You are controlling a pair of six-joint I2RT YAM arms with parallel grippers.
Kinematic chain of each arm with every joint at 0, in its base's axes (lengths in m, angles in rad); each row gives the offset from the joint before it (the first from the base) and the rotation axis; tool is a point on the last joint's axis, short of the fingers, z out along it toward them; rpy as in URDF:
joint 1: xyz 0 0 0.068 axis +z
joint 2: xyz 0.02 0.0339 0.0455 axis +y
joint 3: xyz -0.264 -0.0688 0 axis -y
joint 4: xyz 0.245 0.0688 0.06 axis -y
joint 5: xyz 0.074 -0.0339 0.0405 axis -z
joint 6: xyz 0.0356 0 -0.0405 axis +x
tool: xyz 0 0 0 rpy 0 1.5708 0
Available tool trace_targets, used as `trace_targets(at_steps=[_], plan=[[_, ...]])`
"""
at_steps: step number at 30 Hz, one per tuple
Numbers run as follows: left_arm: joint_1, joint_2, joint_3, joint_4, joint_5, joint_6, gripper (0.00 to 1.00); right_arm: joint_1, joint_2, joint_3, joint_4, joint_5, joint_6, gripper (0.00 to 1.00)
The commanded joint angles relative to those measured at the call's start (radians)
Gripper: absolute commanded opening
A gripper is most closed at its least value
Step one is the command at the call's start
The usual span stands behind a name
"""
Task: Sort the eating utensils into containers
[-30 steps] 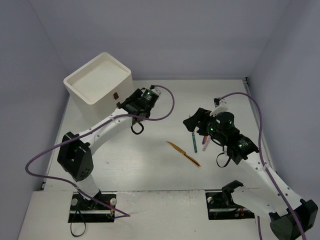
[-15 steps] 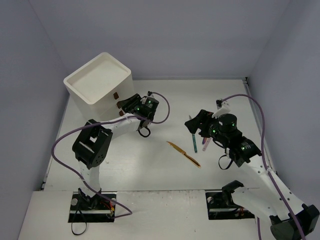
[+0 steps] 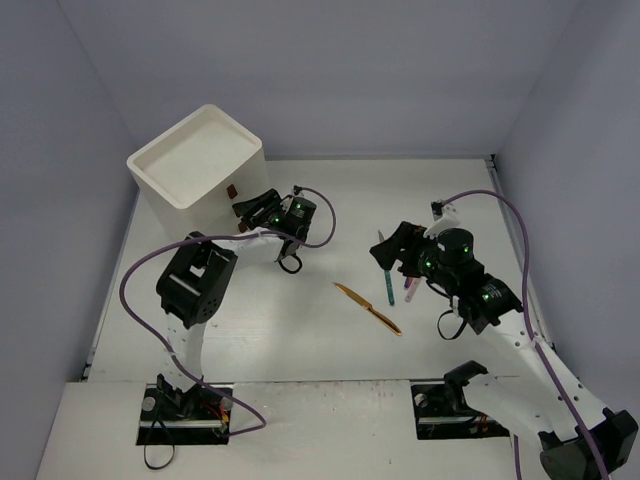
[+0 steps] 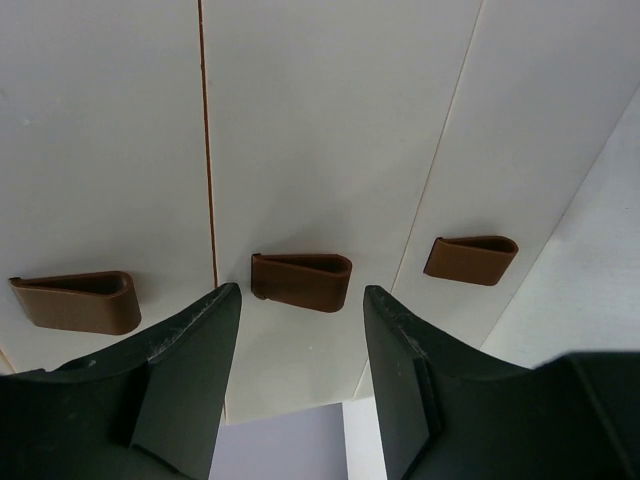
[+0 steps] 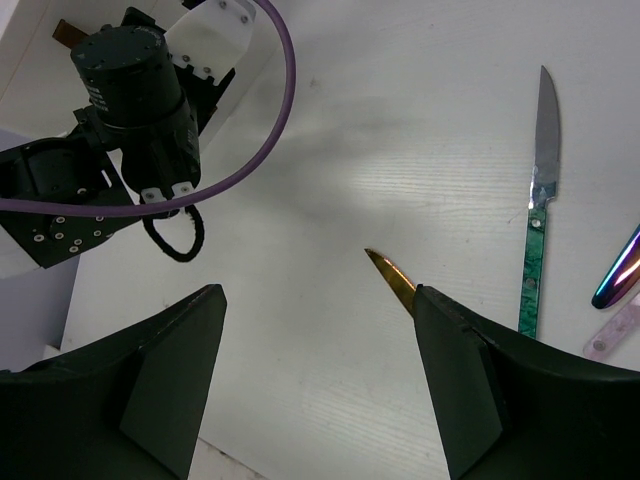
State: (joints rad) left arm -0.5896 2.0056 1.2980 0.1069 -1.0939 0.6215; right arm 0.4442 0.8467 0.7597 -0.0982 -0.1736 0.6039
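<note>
The left gripper (image 4: 300,305) is seen with its jaws apart, one to either side of the middle handle (image 4: 300,282) of the white cabinet (image 3: 195,165), which stands at the upper left of the overhead view. Nothing is clamped. All three drawers are shut, so no container is ready to be filled.

The right gripper (image 5: 320,300) is held open and empty above the table (image 3: 300,350). The utensils in view are lying loose. A gold knife (image 3: 368,308) is at the centre, with a teal-handled knife (image 5: 535,215), an iridescent purple piece (image 5: 620,270) and a pink piece (image 5: 612,338) at the right edge of the right wrist view.

A slip off the small, smooth handle is judged the main risk if the jaws are closed too shallowly. The light cabinet could also be dragged along instead of the drawer being drawn out. The left-hand handle (image 4: 75,302) or the right-hand handle (image 4: 470,259) could be caught by mistake.

The table is a pale board with a faint wood grain, enclosed by plain lavender-grey walls (image 3: 330,70).
</note>
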Motion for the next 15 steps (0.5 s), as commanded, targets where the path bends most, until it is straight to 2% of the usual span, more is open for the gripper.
trace_targets(at_steps=[1,11,15], plan=[[0.002,-0.033,0.035,0.092,-0.046,0.045,0.50,-0.009,-0.003,0.004,0.041,-0.021,-0.009,0.73],[0.006,0.018,0.042,0.150,-0.085,0.109,0.49,-0.015,-0.009,-0.001,0.038,-0.023,-0.010,0.73],[0.008,0.019,0.038,0.155,-0.090,0.116,0.43,-0.019,-0.011,-0.008,0.038,-0.024,-0.007,0.73]])
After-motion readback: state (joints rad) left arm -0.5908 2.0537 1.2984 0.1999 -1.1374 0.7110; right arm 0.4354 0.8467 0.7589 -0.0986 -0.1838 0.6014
